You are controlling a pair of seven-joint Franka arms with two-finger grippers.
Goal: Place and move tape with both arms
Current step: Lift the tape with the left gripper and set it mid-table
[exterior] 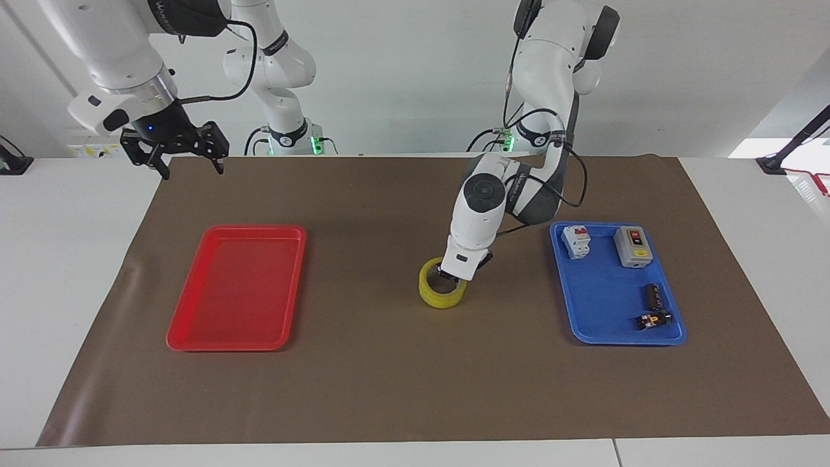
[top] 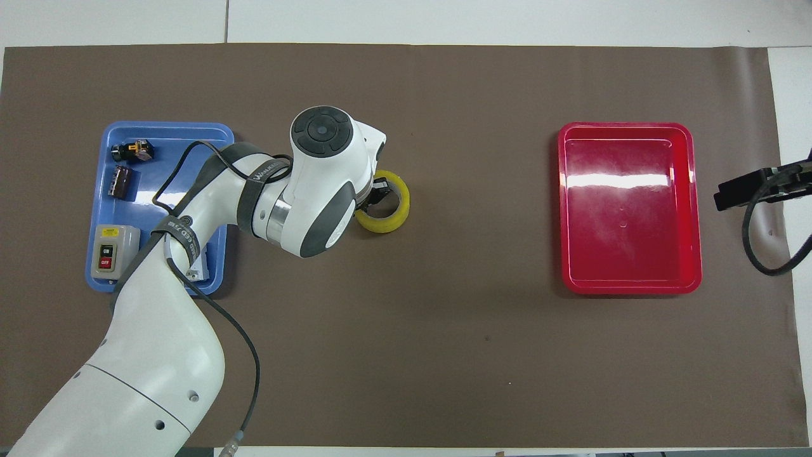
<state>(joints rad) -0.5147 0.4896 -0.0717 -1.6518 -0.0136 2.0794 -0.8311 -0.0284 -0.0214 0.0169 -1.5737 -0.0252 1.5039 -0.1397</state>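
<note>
The yellow tape roll (exterior: 442, 292) lies flat, low at the brown mat's middle, between the two trays; it also shows in the overhead view (top: 390, 214). My left gripper (exterior: 456, 271) reaches down onto it and is shut on the roll's rim, one finger inside the ring; in the overhead view the left gripper (top: 375, 194) is partly hidden under its own wrist. I cannot tell whether the roll touches the mat. My right gripper (exterior: 191, 165) is open and empty, held high over the mat's corner at the right arm's end, where the arm waits.
An empty red tray (exterior: 233, 292) (top: 628, 241) lies toward the right arm's end. A blue tray (exterior: 609, 305) (top: 184, 136) toward the left arm's end holds a circuit breaker (exterior: 576, 241), a grey switch box (exterior: 632, 246) (top: 114, 252), a black cylinder (exterior: 652, 296) and a small black-orange part (exterior: 653, 319).
</note>
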